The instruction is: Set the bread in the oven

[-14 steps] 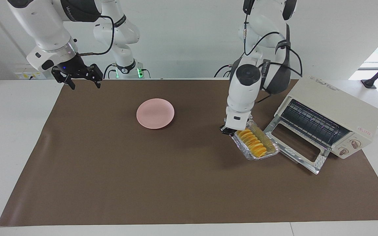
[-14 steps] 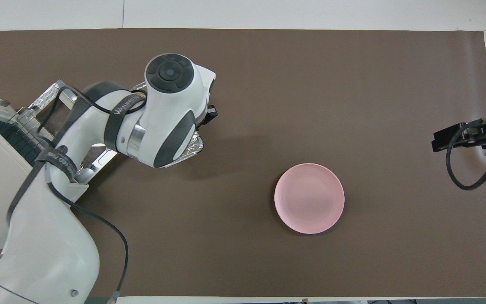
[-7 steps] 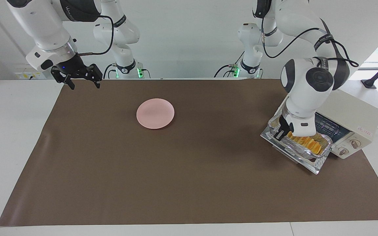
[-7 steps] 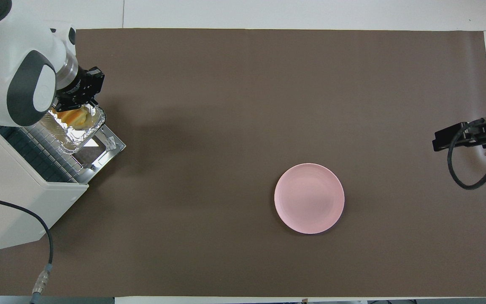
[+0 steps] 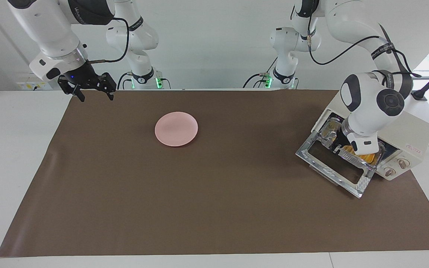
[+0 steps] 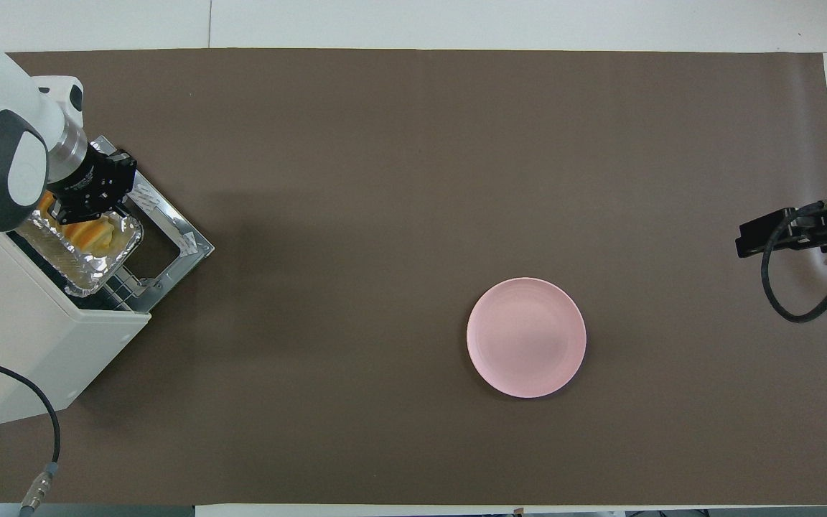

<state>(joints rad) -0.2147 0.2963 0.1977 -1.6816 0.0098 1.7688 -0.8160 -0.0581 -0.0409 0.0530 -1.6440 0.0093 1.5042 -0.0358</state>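
The left gripper [image 6: 82, 208] is pushing the foil tray [image 6: 80, 269] w/ the bread [image 6: 92, 233] into the oven [image 5: 410, 132]. A sec ago the tray was hanging over the mat short of the oven door [image 5: 333, 167]; half a sec ago it was over the open door; now most of it is still just outside the oven mouth, apparently on the wire rack [image 6: 120, 287], though exact contact is hard to read. The left gripper is clamping the tray's rim at the end nearest the door, so the bread is lying just under and past its fingertips, nearer the oven. Only a bit of bread is showing in the facing view, beside the wrist.

Meaning for the task: insertion is only just starting, approx. The tray's outer end is still outside the opening, so prob. a good bit more push, then let go and back out over the door w/o dragging the tray along. Door is lying flat open below the gripper.

The right gripper [image 5: 93, 87] is waiting, fingers apart, over the mat's edge at its own arm's end, well apart from the pink plate [image 5: 176, 128], which is sitting bare mid-mat.
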